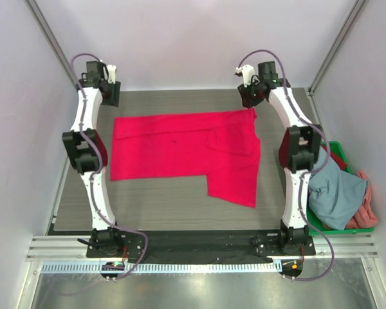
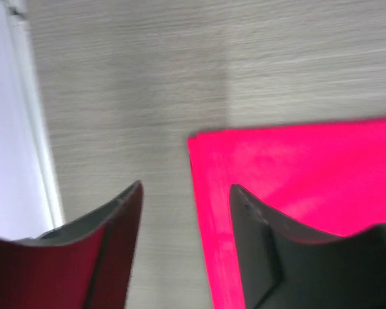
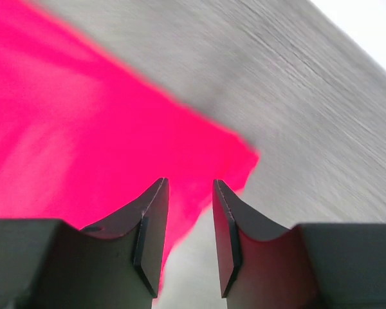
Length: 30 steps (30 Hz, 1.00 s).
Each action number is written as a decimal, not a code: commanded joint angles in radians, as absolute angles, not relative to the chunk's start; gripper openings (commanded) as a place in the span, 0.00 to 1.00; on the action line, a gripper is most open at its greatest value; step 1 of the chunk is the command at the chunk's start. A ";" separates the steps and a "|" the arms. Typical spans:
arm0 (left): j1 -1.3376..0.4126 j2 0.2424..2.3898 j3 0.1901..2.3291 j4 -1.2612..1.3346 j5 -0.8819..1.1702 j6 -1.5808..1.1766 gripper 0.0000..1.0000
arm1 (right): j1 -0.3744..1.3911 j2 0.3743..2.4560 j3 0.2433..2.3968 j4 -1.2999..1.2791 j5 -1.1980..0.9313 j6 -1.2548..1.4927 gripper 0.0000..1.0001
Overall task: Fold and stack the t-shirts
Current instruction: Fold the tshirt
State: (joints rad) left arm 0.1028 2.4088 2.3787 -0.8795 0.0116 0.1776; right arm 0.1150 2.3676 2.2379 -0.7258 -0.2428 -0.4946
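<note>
Crimson t-shirt [image 1: 180, 148] flat, far corners under left claw [image 2: 187, 187], right claw [image 3: 190, 181]

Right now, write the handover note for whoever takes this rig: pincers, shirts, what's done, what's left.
Left pincer: open, empty, over the far left corner of the crimson t-shirt.
Right pincer: open, empty, at its far right corner.
Shirts: the crimson one lies flat on the table; the grey-blue t-shirt and the salmon-pink t-shirt are bunched in the green crate.
Done: a first fold, it seems.
Left: finish folding it, then fold the others and stack them.
</note>
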 commanded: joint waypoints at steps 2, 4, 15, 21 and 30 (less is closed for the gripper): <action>0.066 2.073 2.136 -0.712 0.081 0.208 0.62 | 0.150 1.912 1.812 -0.690 -0.379 -0.736 0.39; 0.049 2.037 2.010 -0.715 0.080 0.236 0.62 | 0.167 1.803 1.613 -0.704 -0.374 -0.878 0.39; 0.048 1.941 1.728 -0.790 0.178 0.132 0.61 | 0.238 1.532 1.129 -0.831 -0.382 -1.172 0.36; 0.054 1.939 1.709 -0.980 0.180 0.221 0.57 | 0.285 1.424 0.994 -0.935 -0.410 -1.290 0.36; 0.069 1.836 1.576 -1.023 0.176 0.213 0.57 | 0.353 1.252 0.763 -0.965 -0.397 -1.405 0.36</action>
State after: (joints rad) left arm 0.0620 1.9251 1.5951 -0.9981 0.1589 0.2115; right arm 0.3431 1.2999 0.8078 -0.9630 -0.3847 -1.3376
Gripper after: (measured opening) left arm 0.571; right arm 0.356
